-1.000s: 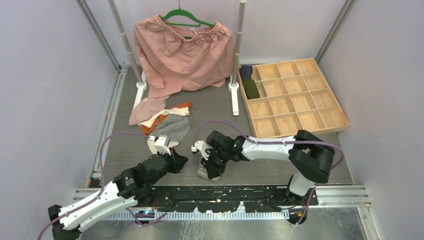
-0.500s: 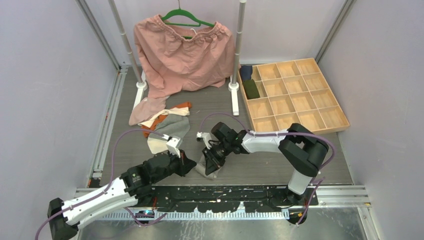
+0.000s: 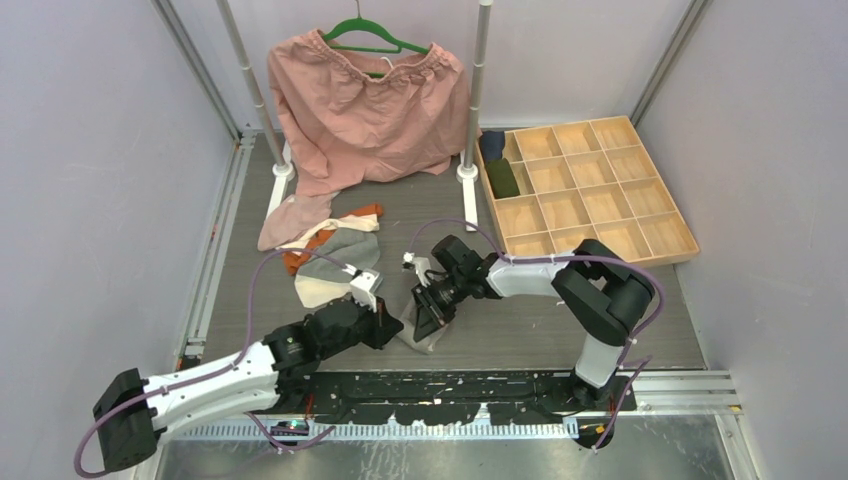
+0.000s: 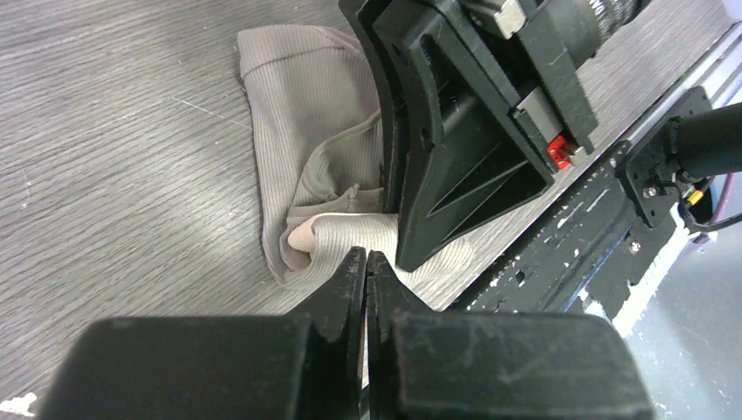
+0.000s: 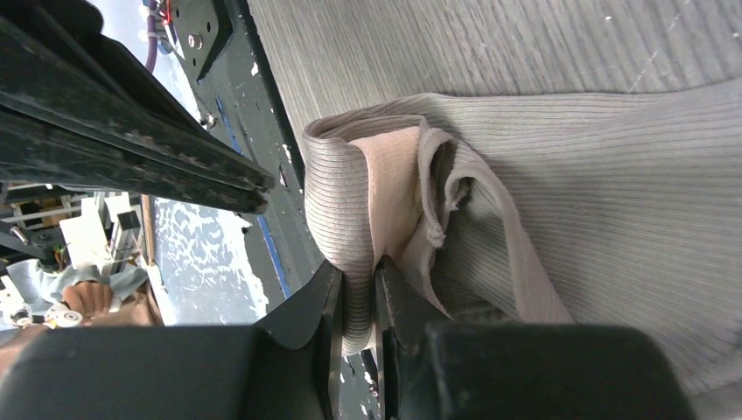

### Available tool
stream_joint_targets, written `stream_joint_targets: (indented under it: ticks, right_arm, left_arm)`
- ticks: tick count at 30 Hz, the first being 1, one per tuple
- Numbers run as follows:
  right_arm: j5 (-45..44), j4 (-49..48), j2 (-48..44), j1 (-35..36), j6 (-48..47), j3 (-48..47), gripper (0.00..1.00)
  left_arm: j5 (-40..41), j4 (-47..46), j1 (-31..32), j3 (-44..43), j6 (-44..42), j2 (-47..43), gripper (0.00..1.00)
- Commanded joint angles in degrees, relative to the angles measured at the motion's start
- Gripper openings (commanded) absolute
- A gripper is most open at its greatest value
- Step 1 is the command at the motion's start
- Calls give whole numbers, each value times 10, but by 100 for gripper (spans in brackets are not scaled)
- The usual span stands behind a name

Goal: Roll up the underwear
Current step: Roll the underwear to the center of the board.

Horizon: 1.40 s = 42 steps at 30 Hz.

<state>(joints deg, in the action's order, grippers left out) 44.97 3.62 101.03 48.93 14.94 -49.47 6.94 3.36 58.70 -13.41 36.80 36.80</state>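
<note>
A grey ribbed underwear (image 3: 418,338) is lying partly folded on the surface (image 3: 520,335), close to its near edge and between the two arms. The right claw (image 5: 359,282) is reaching down onto it and is clamping a rolled fold of the cloth between its fingers, with a pale pink inner layer showing in the curl. The left claw (image 4: 366,258) is pointing at the same rolled edge from the other side with its fingers pressed together and nothing between them; whether the tips are touching the cloth I cannot tell. Farther back on the left, a heap of more underwear (image 3: 335,255), grey, cream and orange, is lying below a salmon-pink garment (image 3: 365,110). A wooden compartment tray (image 3: 672,238) is sitting at the right.
</note>
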Motion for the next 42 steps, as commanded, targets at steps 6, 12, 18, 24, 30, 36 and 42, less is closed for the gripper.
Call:
stream_joint_targets:
  ticks: [6, 12, 18, 24, 30, 36, 42]
  right_arm:
    - [-51, 54, 9, -18, -30, -10, 21]
    - [-65, 66, 6, -22, -39, -16, 26]
    - [-86, 92, 8, -22, -50, -35, 31]
    - [-111, 116, 2, -22, -58, -51, 33]
    - [-120, 129, -1, -22, -64, -59, 33]
    - [-126, 130, -5, -22, -63, -56, 35]
    - [-133, 127, -24, -22, -54, -54, 39]
  left_arm:
    - [10, -111, -3, -37, -18, 114, 1]
    - [25, -120, -3, -51, -29, 152, 1]
    - [22, -121, -3, -65, -37, 166, 1]
    - [10, -141, -3, -70, -39, 195, 1]
    - [3, -169, -6, -73, -39, 236, 1]
    - [6, -183, -15, -72, -37, 268, 1]
    - [11, -171, -23, -71, -30, 298, 0]
